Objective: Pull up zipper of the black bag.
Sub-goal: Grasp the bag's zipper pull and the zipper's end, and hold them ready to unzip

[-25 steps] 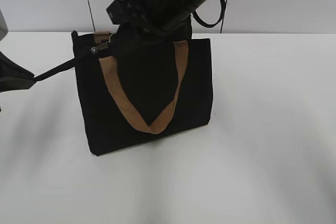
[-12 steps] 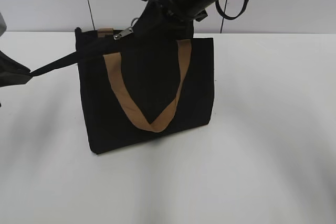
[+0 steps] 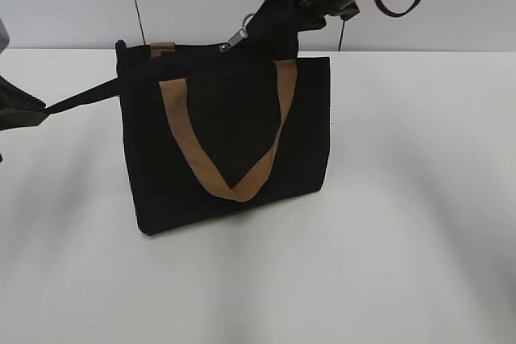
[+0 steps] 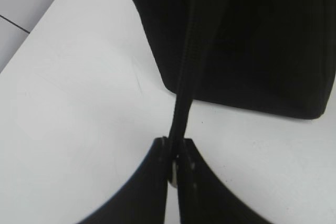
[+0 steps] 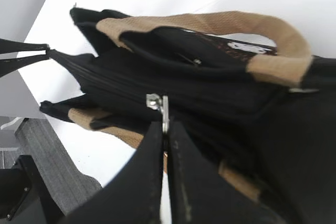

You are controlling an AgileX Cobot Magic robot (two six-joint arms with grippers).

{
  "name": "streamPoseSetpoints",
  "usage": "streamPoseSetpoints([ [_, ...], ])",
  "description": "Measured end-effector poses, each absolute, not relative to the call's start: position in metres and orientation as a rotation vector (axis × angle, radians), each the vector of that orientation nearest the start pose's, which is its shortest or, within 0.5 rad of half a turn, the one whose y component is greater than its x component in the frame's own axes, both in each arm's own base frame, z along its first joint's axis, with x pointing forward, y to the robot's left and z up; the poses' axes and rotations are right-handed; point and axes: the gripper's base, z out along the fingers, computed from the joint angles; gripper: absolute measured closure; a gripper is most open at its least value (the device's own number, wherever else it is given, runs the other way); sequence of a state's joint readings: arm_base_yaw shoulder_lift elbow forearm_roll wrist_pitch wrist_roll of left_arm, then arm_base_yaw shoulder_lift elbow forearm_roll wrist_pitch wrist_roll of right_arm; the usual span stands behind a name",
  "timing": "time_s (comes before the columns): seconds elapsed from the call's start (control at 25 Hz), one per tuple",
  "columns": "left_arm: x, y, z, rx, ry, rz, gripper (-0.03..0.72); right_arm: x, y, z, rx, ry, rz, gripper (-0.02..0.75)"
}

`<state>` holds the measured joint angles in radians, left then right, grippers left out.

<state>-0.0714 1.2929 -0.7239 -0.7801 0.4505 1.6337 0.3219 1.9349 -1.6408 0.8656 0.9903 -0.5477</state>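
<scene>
While the rectangular black fabric bag stands upright on the white surface, the right pincer pinches its silver zipper pull mid-top; the left pincer clamps a black strap beside it.

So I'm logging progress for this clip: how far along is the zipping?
Partly done. The left end effector is shut on a black strap at the black bag's left end, pulled taut. The right end effector pinches the silver pull tab, which sits roughly midway along the zipper; the stretch behind it looks closed. Left: the run to the bag's right end.
</scene>
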Motion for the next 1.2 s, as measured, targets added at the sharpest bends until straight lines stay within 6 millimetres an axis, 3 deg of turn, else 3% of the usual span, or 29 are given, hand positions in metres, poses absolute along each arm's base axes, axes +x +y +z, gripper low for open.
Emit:
streamPoseSetpoints([
  [0.32, 0.249, -0.046, 0.246, 1.221, 1.988, 0.044, 0.671, 0.398, 0.144, 0.285, -0.585, 2.477, 0.899, 0.752],
  [0.8, 0.249, -0.046, 0.246, 1.214, 1.988, 0.046, 0.671, 0.397, 0.139, 0.280, -0.706, 2.482, 0.799, 0.736],
  [0.92, 0.251, -0.044, 0.247, 1.180, 1.988, 0.061, 0.662, 0.398, 0.139, 0.283, -0.757, 2.438, 0.803, 0.576],
  [1.0, 0.252, -0.045, 0.248, 1.140, 1.993, 0.040, 0.613, 0.398, 0.140, 0.284, -0.762, 2.422, 0.819, 0.415],
  [1.08, 0.251, -0.046, 0.248, 1.124, 1.999, 0.013, 0.512, 0.397, 0.140, 0.285, -0.766, 2.418, 0.828, 0.326],
  [1.2, 0.250, -0.048, 0.248, 1.113, 2.005, -0.030, 0.293, 0.394, 0.140, 0.290, -0.780, 2.403, 0.826, 0.284],
])
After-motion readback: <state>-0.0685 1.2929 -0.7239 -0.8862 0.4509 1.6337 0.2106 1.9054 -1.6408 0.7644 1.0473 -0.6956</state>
